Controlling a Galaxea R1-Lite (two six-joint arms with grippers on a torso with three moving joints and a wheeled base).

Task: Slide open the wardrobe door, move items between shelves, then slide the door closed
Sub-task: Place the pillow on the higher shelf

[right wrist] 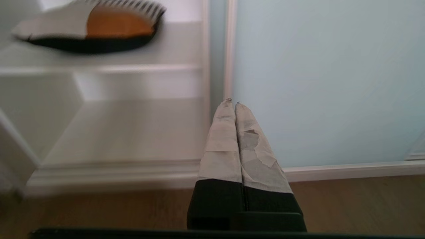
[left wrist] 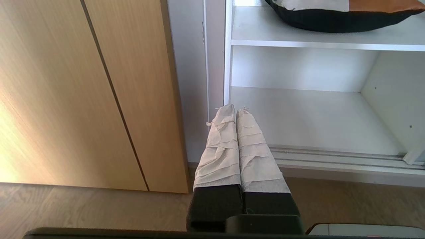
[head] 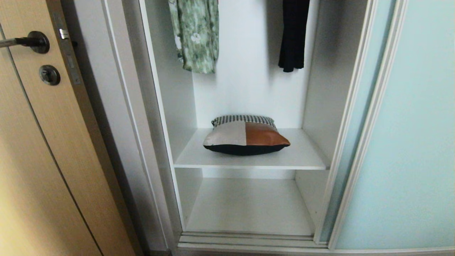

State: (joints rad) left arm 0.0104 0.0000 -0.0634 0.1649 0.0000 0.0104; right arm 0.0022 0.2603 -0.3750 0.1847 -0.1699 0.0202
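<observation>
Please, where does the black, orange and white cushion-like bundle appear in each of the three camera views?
Head view: the bundle lies mid-picture on the upper shelf.
Left wrist view: only its lower part shows, at the top right edge.
Right wrist view: top left, blurred.
Shared landmark: that shelf's front edge.

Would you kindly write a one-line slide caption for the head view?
Open wardrobe: patchwork cushion on the upper shelf, lower shelf bare, sliding door pushed right.
</observation>
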